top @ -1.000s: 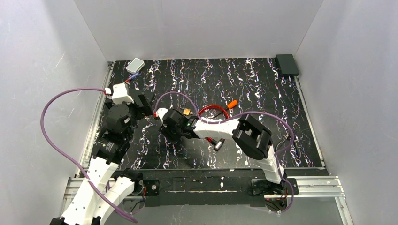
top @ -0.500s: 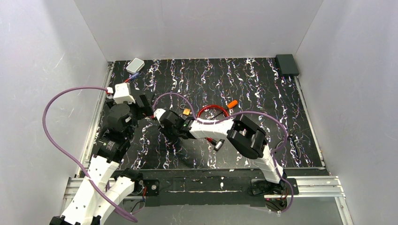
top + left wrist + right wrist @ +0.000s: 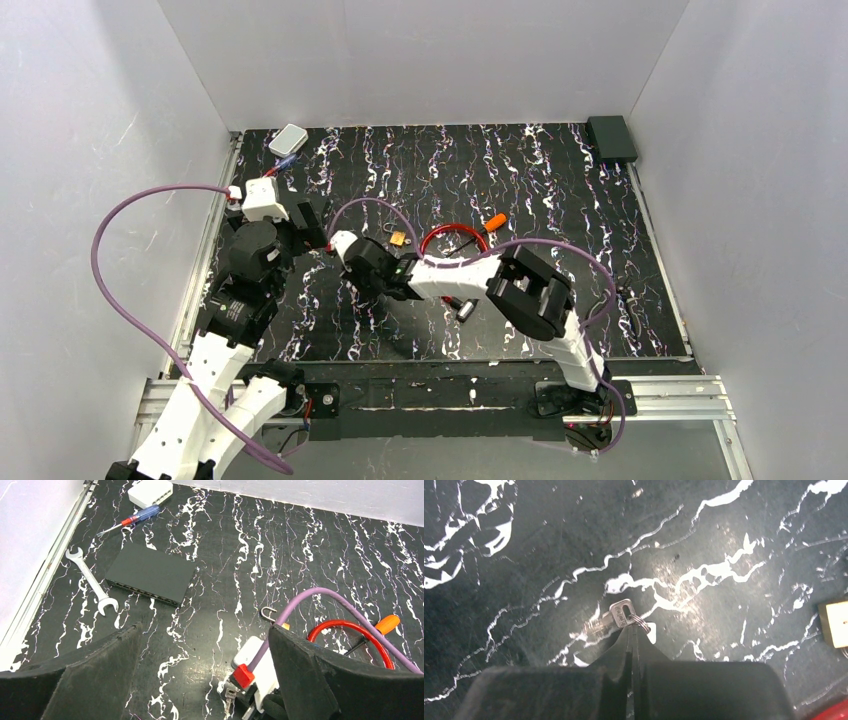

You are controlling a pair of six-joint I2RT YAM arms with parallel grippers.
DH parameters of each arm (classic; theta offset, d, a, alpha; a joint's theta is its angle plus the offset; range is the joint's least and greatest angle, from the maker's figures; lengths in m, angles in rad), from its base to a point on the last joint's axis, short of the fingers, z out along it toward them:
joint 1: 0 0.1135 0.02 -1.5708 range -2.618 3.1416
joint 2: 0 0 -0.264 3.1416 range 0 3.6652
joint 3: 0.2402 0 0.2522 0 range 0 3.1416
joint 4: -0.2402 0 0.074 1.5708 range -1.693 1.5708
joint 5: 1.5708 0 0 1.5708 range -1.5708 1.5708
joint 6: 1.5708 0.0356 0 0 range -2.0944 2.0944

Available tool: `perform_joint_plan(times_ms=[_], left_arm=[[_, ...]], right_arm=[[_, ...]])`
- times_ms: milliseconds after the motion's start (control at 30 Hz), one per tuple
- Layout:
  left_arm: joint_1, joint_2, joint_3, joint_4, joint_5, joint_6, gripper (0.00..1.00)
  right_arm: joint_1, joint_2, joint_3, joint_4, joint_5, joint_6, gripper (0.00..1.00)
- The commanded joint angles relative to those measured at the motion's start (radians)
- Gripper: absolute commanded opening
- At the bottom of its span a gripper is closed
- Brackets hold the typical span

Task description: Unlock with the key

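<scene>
We're logging this as early in the task. The key (image 3: pixel 616 616), a small silver one on a split ring, is already picked. The right gripper (image 3: pixel 631 630) is clenching its tips tight on the ring, and the key blade is poking out ahead, at or just above the mat (can't tell which).

The padlock (image 3: pixel 398 238) is the landmark. The key is sitting near it but apart, off to its left and a bit toward the arm bases. In the right wrist view the brass body is only peeking in at the right edge.

We're judging the key as not yet in the keyhole and nothing as turned. We can't tell the shackle's state at this res. Left to do: bring the key over, line it up w/ the keyhole, insert, twist, pop the shackle.

An orange-handled tool (image 3: pixel 494 221) is lying right of the padlock, beyond the red cable loop (image 3: pixel 455 238), w/ the loop lying across its shaft.

Pose: the right arm is reaching across from the padlock's right, forearm low over the mat, wrist pitched down so the tips are pointing at the mat left of the padlock. The left gripper (image 3: pixel 204 629) is hanging further left of the padlock, raised, fingers spread wide and gripping nothing, cam looking toward the padlock. We're guessing it'll need to steady the lock body.
</scene>
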Motion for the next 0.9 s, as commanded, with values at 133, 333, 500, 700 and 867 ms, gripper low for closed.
perform_joint_plan(times_ms=[133,333,500,700,867], left_arm=[[-0.001,-0.001,0.01,-0.031,0.033,-0.032,0.94],[0.0,-0.008,0.004,-0.14,0.195,-0.146,0.91],[0.0,-0.041,-0.034,-0.227,0.311,-0.325,0.88],[0.0,-0.041,-0.139,-0.287,0.444,-0.67,0.81],[-0.001,0.027,-0.288,-0.144,0.625,-0.929,0.75]], right_arm=[[-0.004,-0.111,-0.182,-0.055,0.027,0.037,0.01],[-0.004,-0.193,-0.275,-0.042,0.039,0.067,0.01],[-0.004,-0.263,-0.335,-0.036,0.045,0.102,0.01],[-0.004,-0.326,-0.409,-0.03,0.07,0.177,0.01],[-0.006,-0.359,-0.444,-0.034,0.079,0.267,0.01]])
